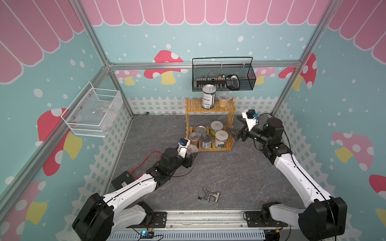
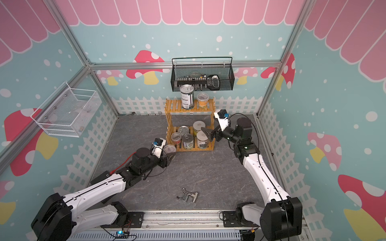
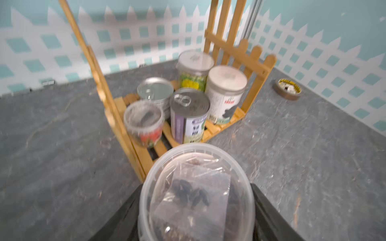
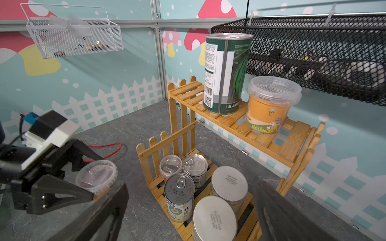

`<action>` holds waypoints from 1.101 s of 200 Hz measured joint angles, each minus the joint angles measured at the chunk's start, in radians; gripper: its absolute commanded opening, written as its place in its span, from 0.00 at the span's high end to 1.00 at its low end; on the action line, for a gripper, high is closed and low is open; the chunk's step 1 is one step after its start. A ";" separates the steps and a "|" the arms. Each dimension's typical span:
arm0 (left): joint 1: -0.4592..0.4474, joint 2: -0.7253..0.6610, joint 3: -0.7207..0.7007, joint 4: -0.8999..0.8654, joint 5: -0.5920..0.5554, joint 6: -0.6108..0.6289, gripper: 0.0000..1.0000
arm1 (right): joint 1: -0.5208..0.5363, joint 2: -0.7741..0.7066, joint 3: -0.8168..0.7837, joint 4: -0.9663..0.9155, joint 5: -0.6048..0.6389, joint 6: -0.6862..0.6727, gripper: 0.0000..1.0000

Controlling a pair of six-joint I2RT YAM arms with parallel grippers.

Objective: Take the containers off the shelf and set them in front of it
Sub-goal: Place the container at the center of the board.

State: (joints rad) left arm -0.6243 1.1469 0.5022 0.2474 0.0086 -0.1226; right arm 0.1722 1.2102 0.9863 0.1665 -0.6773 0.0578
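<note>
Nearest the front edge, a small metal fitting (image 1: 208, 196) lies on the grey table (image 1: 229, 177). Farther in, the left gripper (image 1: 191, 153) pinches a clear lidded cup (image 3: 196, 194) with dark contents between its black fingers (image 3: 269, 208), just off the front left corner of the wooden shelf (image 1: 193, 105). The cup is held clear of the table. The right gripper (image 1: 237, 127) hangs at the right end of the lower tier, its jaws spread wide and holding nothing. On that lower tier stand a clear cup with red contents (image 1: 194, 138), two pull-tab tin cans (image 1: 201, 130) (image 1: 206, 141) and two white-lidded jars (image 1: 217, 128) (image 1: 221, 139), packed close together. On the top tier, a tall tin can (image 1: 208, 99) stands upright beside a lidded cup with orange contents (image 1: 224, 100). Behind and above hangs a black mesh basket (image 1: 223, 77).
</note>
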 measured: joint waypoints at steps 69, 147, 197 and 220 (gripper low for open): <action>-0.005 0.212 -0.137 0.300 -0.149 -0.092 0.48 | 0.006 -0.014 -0.025 0.014 0.003 -0.001 0.01; -0.006 0.344 -0.173 0.455 -0.255 -0.135 0.48 | 0.006 -0.014 -0.032 0.018 0.007 -0.002 0.01; -0.021 0.375 -0.173 0.484 -0.288 -0.179 0.48 | 0.012 -0.013 -0.037 0.021 0.007 -0.001 0.01; -0.029 0.376 -0.175 0.490 -0.290 -0.196 0.42 | 0.012 -0.013 -0.037 0.021 0.008 -0.002 0.01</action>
State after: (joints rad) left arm -0.6533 1.5227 0.3267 0.7376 -0.2817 -0.3191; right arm 0.1844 1.1969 0.9493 0.1875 -0.6693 0.0563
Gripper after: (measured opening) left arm 0.664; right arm 0.986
